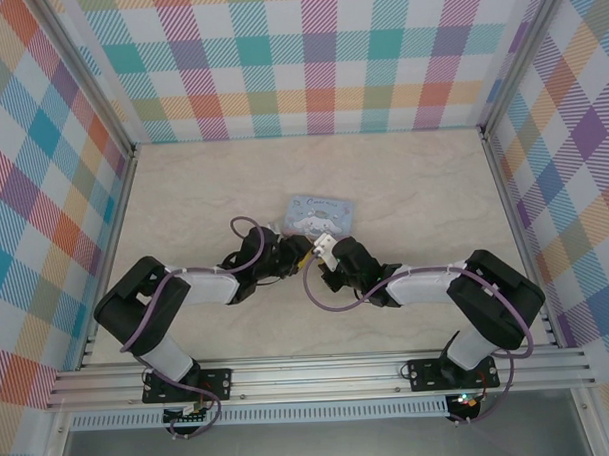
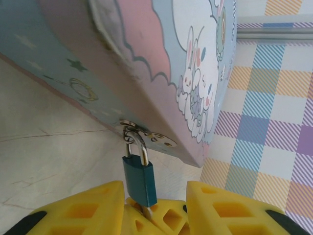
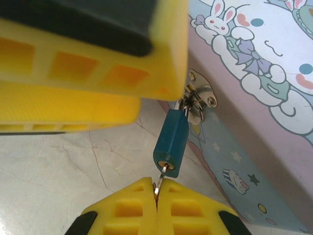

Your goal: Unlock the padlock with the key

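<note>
On the left, the left gripper (image 2: 154,188) is partly open with nothing clamped. Its yellow fingers (image 2: 83,210) are set either side of the small dark-teal metal padlock (image 2: 139,178), whose body lies against or just beside one finger and apart from the other. The padlock is hung by its thin silver shackle from the silver hasp (image 2: 146,136) on the light-blue, cartoon-printed tin box (image 2: 161,54), just above the pale marbled table (image 2: 49,156). Below it, the tiny silvery key (image 3: 161,175) is seen with its tip at or just inside the keyhole; how deep cannot be told. Further right, the right gripper (image 3: 156,185) is closed fully on the key's head.

Since the padlock is not steadied, it is likely to be swung aside on its shackle when the key is pushed or turned, so the key could be skewed, bent or pulled out. So thin a key, pinched at its end, could also be slipped round between the pads and the lock left unturned.
</note>
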### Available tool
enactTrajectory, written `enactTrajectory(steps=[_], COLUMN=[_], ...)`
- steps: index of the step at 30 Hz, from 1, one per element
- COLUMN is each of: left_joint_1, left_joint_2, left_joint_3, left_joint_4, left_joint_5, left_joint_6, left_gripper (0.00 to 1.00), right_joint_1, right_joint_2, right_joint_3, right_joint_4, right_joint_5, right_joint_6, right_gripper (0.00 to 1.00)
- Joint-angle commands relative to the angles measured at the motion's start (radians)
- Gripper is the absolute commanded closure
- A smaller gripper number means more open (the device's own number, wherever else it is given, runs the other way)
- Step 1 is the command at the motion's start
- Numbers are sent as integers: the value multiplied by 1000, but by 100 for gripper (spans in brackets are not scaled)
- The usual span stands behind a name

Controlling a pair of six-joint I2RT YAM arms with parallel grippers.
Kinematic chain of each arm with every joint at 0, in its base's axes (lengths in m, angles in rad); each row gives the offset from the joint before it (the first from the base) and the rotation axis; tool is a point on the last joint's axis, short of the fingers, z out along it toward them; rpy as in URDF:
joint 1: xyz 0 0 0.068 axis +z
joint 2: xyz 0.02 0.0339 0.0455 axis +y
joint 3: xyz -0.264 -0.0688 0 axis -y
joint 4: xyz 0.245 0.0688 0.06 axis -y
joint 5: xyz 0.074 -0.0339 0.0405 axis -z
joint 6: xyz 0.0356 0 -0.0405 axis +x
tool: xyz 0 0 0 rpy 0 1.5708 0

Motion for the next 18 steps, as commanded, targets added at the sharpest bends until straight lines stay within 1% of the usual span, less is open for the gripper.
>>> enactTrajectory(steps=[1,4,10,18], left_joint_1=[-23,-30,-43,-45], left_joint_2=[30,50,91,109], left_joint_3=[31,34,56,63], left_joint_4=[25,35,36,41], left_joint_5=[18,15,25,18], left_joint_6=[-7,-15,-14,-12], left_gripper=[63,64,69,85], right_joint_1=[4,4,4,4], right_joint_2=[15,13,15,19], right_joint_3=[-14,-14,-9,-1], right_joint_4=[-5,-6,-6,-14], right_joint_5=[20,18,19,15], right_joint_6=[-9,-9,-8,6], right_gripper=[100,100,100,100])
